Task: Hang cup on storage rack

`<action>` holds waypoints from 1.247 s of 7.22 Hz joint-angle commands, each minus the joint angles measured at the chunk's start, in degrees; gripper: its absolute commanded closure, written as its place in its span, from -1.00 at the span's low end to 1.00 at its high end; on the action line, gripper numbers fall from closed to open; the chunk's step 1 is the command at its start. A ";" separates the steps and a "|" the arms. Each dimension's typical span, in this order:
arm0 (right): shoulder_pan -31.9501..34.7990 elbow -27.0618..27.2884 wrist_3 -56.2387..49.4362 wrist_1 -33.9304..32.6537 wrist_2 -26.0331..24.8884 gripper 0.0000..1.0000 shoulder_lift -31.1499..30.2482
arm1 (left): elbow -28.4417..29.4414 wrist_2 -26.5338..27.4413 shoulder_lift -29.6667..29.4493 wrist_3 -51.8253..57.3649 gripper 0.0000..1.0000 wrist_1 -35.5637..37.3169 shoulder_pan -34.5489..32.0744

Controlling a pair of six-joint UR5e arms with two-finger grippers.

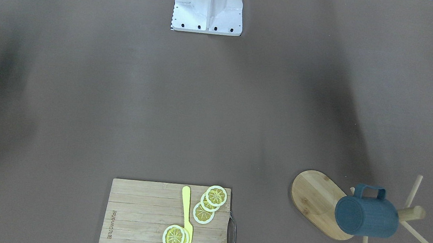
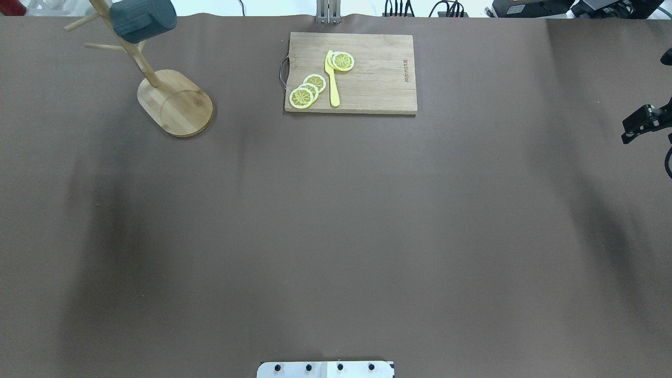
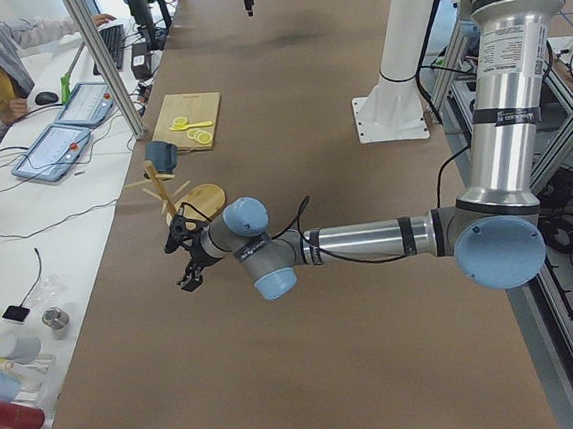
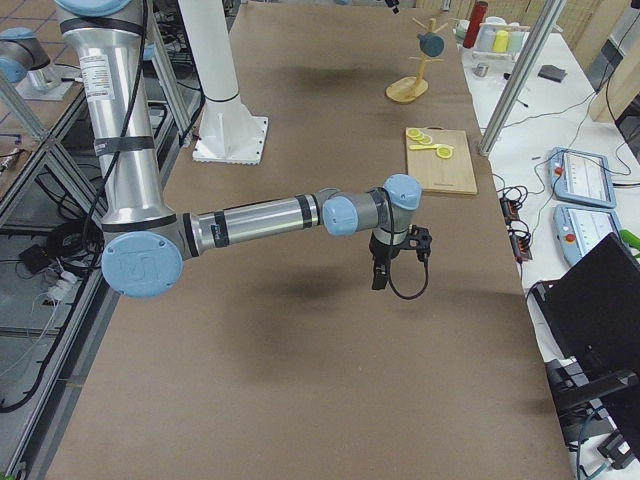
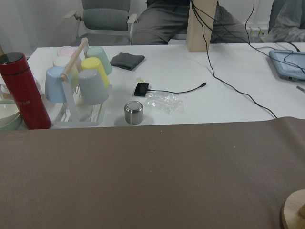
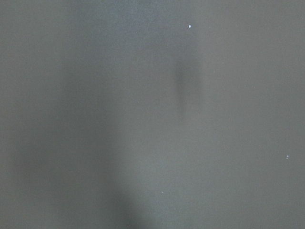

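Note:
The dark teal cup [image 1: 367,216] hangs on a peg of the bamboo storage rack [image 1: 313,196], tilted on its side, with no gripper touching it. Cup [image 2: 142,18] and rack [image 2: 176,102] stand at the far left corner in the overhead view. My left gripper [image 3: 185,263] hovers above the table just short of the rack [image 3: 205,197], apart from the cup [image 3: 159,155]. It is open. My right gripper [image 4: 378,275] hangs over bare table far from the rack [image 4: 407,92]. It is open too.
A slatted wooden cutting board [image 2: 378,79] with lemon slices [image 2: 307,89] and a yellow knife [image 2: 332,79] lies at the table's far middle. The white robot base [image 1: 208,4] stands at the near edge. A side table with cups [image 5: 78,76] and a red flask [image 5: 21,90] lies beyond the table's far edge.

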 commanded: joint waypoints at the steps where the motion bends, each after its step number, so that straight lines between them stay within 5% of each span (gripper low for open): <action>1: 0.01 0.00 -0.01 0.03 -0.10 -1.00 -0.03 | -4.86 -11.73 0.17 6.32 -0.93 15.06 -5.16; 5: 0.71 -0.44 -0.80 -0.06 -0.45 -1.00 -0.02 | -14.10 -13.09 3.24 16.55 -0.93 39.54 -4.56; 9: 4.21 -0.09 -4.38 -0.06 1.29 -1.00 -2.31 | -14.47 -18.10 11.04 23.67 -0.94 44.15 -3.69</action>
